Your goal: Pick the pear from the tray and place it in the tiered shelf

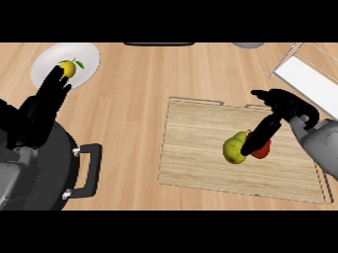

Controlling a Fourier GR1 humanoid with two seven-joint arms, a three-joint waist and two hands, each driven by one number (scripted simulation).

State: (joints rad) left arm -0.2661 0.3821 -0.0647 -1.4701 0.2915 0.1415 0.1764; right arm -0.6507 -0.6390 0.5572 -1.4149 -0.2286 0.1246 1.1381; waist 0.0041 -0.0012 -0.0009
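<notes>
Yellow-green and upright-ish, the pear (235,147) sits on the wooden tray (201,163) right of the frame's centre, its long axis running top to bottom with the narrower end tipped toward the upper right. My right hand (277,111) comes in from the right edge, and its fingers (261,134) reach down-left, straight, laid against the pear's right side; they cover part of a red thing (262,149) just beside the pear, and I cannot tell what it is. Nothing here carries writing I can read. The white tiered shelf (314,79) stands in the upper right corner. My left hand (26,121) rests open at the left, fingers up, over a black pan (55,173). A lemon (69,68) lies on a white plate (84,54) at the upper left of the counter (135,99).
</notes>
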